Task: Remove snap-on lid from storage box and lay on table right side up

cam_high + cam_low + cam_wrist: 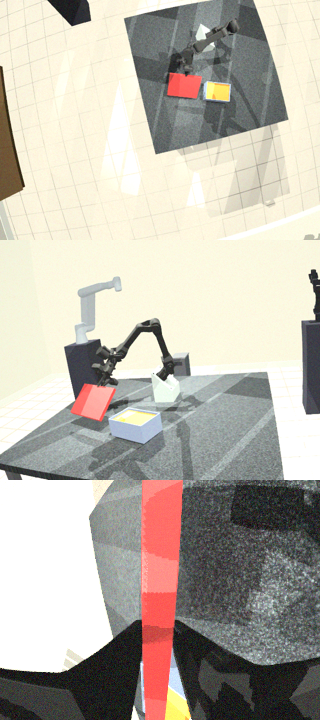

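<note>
The red lid (184, 86) (93, 402) is held in the air beside the storage box, tilted, with its outer face toward the exterior camera and its far edge in the fingers. In the wrist view the lid (160, 570) shows edge-on as a narrow red strip. My gripper (186, 74) (99, 385) (157, 626) is shut on that edge. The light blue storage box (216, 101) (126, 431) stands open on the dark table (180, 134) (232, 436), with a yellow-orange inside. The gap between the lid's lower edge and the table is hard to judge.
The pale, angular stand (201, 34) (165, 394) is under the arm's base, behind the box. Beyond the table, a dark pedestal (77, 366) bears a grey arm, and another pedestal (311, 369) stands at the right.
</note>
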`<action>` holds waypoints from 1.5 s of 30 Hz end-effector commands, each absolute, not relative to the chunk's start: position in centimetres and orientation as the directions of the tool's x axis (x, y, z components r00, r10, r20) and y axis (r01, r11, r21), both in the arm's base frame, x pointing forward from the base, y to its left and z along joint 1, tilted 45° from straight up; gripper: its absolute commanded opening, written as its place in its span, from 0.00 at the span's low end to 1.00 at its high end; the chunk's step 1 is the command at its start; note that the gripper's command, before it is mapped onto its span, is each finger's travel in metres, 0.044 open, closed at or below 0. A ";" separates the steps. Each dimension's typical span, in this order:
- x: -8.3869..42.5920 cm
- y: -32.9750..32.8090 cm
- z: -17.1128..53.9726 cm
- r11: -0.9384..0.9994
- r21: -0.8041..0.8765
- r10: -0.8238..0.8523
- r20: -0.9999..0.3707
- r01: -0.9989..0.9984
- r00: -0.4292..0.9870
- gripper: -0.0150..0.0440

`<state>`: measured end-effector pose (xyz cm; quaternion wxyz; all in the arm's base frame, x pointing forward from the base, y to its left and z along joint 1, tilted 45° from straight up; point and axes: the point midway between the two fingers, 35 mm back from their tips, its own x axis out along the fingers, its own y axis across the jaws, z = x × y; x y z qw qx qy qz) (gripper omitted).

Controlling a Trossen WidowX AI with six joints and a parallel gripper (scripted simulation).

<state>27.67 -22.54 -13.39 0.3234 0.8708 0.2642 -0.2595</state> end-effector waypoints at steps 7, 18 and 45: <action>27.6 -21.9 -14.1 -0.656 0.422 0.293 -0.623 0.626 0.726 0.25; 27.6 -21.3 -14.7 -0.656 0.422 0.293 -0.622 0.626 0.726 0.25; 27.5 -19.8 -16.3 -0.656 0.421 0.293 -0.622 0.626 0.726 0.25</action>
